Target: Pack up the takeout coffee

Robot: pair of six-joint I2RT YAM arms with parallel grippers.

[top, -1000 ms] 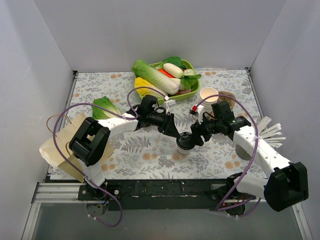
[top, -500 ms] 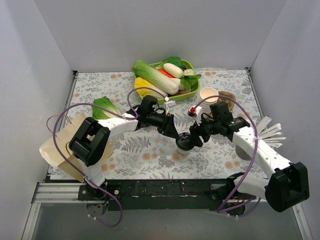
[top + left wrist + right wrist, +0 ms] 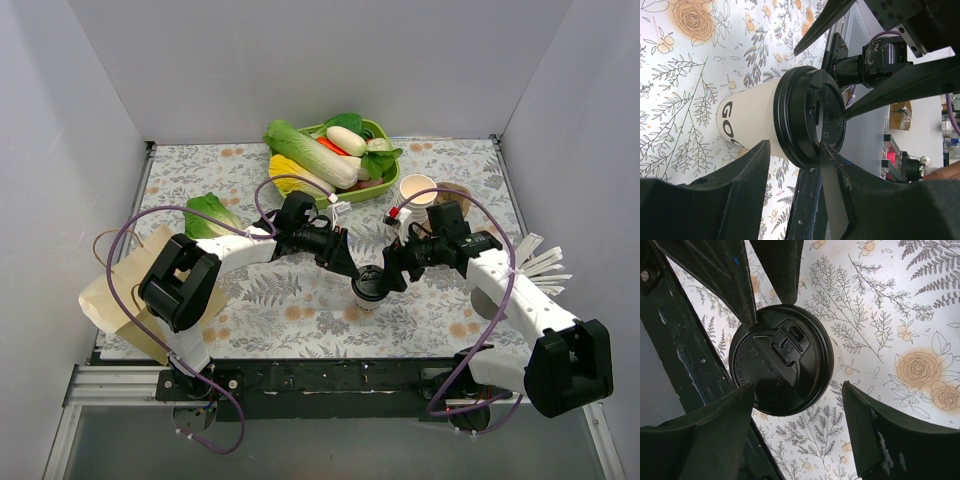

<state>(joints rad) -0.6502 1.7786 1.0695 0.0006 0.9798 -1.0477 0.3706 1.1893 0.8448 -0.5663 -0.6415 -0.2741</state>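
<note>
The takeout coffee (image 3: 368,287), a cream-white paper cup with a black lid, stands on the floral cloth near the table's front middle. My left gripper (image 3: 355,272) reaches it from the left. In the left wrist view the left gripper (image 3: 794,147) is part open around the rim of the lid (image 3: 810,117), one finger on the lid's top face, the other against the cup wall (image 3: 750,120). My right gripper (image 3: 388,280) comes from the right. In the right wrist view it (image 3: 797,389) stands open beside the lid (image 3: 782,367), with cloth showing between the lid and its right finger.
A green basket (image 3: 388,187) of vegetables sits at the back. A stack of lidless cups (image 3: 417,190) stands right of it. A lettuce (image 3: 210,212) and a brown paper bag (image 3: 120,290) lie at the left. White stirrers (image 3: 540,265) lie at the right edge.
My right gripper's jaws have spread wider and come off the lid. The cup and my left gripper have stayed where they were.
</note>
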